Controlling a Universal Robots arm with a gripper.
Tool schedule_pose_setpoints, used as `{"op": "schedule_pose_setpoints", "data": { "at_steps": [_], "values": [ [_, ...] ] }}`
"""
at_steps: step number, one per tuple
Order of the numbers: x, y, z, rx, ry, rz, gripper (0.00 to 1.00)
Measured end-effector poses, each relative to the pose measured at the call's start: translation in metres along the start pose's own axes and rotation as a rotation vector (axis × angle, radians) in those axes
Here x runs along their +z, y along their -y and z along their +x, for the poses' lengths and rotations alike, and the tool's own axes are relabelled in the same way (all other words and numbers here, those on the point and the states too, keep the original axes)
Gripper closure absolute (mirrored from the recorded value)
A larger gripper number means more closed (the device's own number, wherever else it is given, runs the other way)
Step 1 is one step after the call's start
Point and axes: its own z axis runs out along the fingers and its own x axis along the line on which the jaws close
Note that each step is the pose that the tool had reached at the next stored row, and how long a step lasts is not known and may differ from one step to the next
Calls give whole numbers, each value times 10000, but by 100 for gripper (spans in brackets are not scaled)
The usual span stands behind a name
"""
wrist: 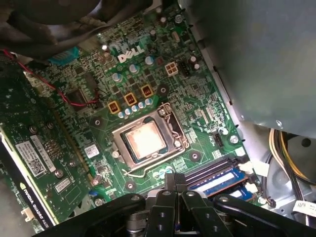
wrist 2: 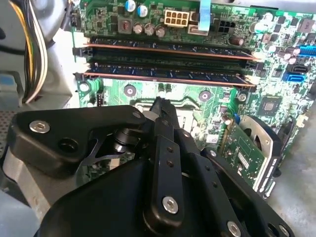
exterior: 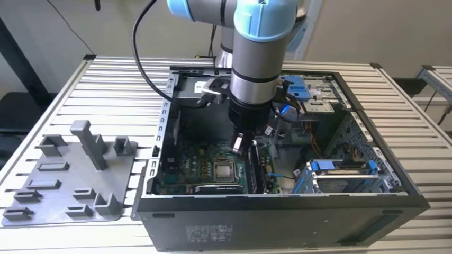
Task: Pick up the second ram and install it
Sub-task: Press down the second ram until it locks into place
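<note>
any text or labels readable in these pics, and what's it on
Motherboard, first wrist view: a white maker's logo in large letters, a brand mark, not quoted.
Expansion card: white stickers with print, too small to read.
Computer case, exterior view: a sticker on the outer wall, too blurred to read.

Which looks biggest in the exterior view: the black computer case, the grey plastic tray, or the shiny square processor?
1. Black computer case, biggest.
2. Grey plastic tray, in the middle.
3. Shiny square processor, smallest.
</note>
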Motion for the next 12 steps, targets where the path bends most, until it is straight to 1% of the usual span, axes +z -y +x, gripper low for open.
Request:
{"op": "schedule_pose_setpoints", "data": {
  "at_steps": [4, 8, 12],
  "values": [
    [1, -1, 1, -713, 47, 64, 89],
    [1, 0, 1, -1402, 105, 160, 89],
    [2, 9, -3, -1902, 122, 167, 89]
  ]
}}
